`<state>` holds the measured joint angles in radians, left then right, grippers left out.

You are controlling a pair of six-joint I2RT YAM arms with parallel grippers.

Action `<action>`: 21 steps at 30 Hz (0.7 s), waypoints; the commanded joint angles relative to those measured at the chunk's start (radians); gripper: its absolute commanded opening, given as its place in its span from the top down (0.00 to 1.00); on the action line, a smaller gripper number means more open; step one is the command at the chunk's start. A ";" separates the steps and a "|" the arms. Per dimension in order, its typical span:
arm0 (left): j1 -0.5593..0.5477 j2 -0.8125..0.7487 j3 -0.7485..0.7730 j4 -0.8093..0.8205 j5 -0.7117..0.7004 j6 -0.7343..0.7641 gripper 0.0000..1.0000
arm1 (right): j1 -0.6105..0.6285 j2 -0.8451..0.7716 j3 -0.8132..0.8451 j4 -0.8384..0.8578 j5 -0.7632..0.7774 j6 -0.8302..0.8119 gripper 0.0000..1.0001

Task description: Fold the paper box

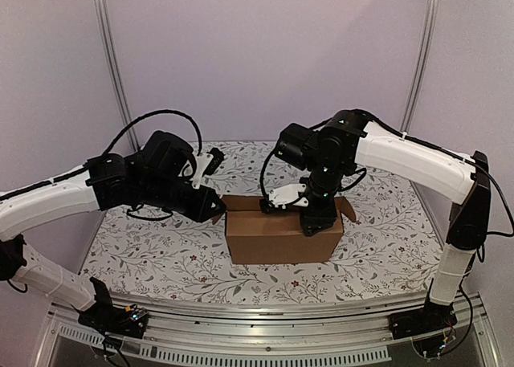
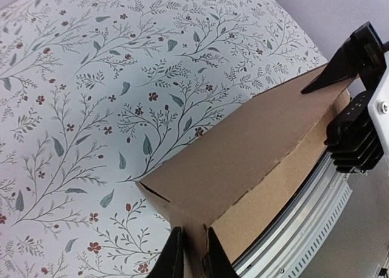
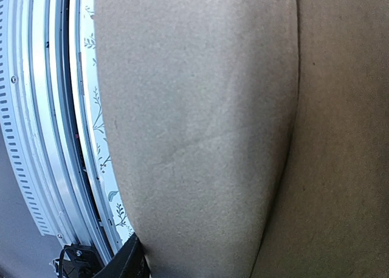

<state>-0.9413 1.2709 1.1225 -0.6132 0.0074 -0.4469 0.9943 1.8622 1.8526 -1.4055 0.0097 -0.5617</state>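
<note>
**Both grippers at the paper box**

The paper box (image 1: 281, 234) sits near the middle of the floral tablecloth (image 1: 152, 254), with its brown front wall upright and facing the table's near edge. The left gripper (image 1: 215, 208) meets the box's upper left corner. In the left wrist view its two fingers (image 2: 173, 260) are pinched onto a thin cardboard edge (barely a gap between them). The right gripper (image 1: 315, 222) reaches down onto the right part of the box. Cardboard fills its wrist view, and its jaws are partly open.
</note>
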 commanded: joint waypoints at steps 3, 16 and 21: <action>-0.027 0.026 0.037 -0.008 0.067 -0.090 0.88 | -0.003 0.071 -0.032 0.058 -0.054 0.006 0.50; -0.031 0.074 0.076 0.033 0.105 -0.166 0.89 | -0.002 0.059 -0.048 0.068 -0.057 0.014 0.50; -0.030 0.079 0.109 0.021 0.106 -0.169 0.89 | -0.003 0.058 -0.053 0.073 -0.049 0.015 0.50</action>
<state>-0.9421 1.3289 1.1835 -0.6357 0.0151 -0.5995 0.9878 1.8618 1.8511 -1.4086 0.0063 -0.5526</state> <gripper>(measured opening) 0.112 0.504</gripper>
